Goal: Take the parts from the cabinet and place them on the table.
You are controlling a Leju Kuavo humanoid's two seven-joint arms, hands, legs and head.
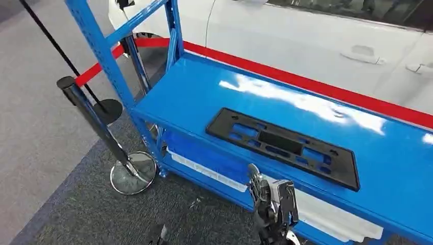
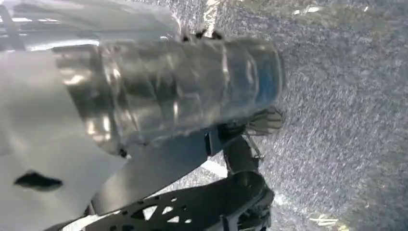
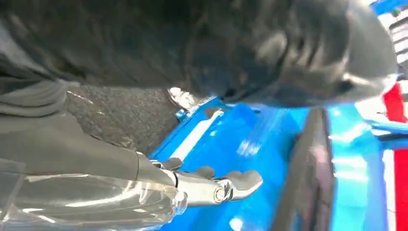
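You're looking down on the blue shelving unit (image 1: 214, 97), and its top surface carries one long black slotted part (image 1: 283, 145), lying flat, roughly in the middle and angled from far left toward near right. Whether this blue unit is the cabinet or the table, I can't say from here, so you be the judge: either that part has been delivered already or it's the one waiting to be lifted. Nothing is in either hand, so at least one carry looks open. Below the top there's a lower shelf (image 1: 204, 155), and on it lies something white and flat (image 1: 332, 217) at the near right; what it is, too unclear to call. Down at the near edge your right hand (image 1: 273, 204) hangs just in front of the shelf, fingers loosely extended and holding nothing. Your left hand (image 2: 262, 120) is over grey carpet, and I can't tell how its fingers lie.
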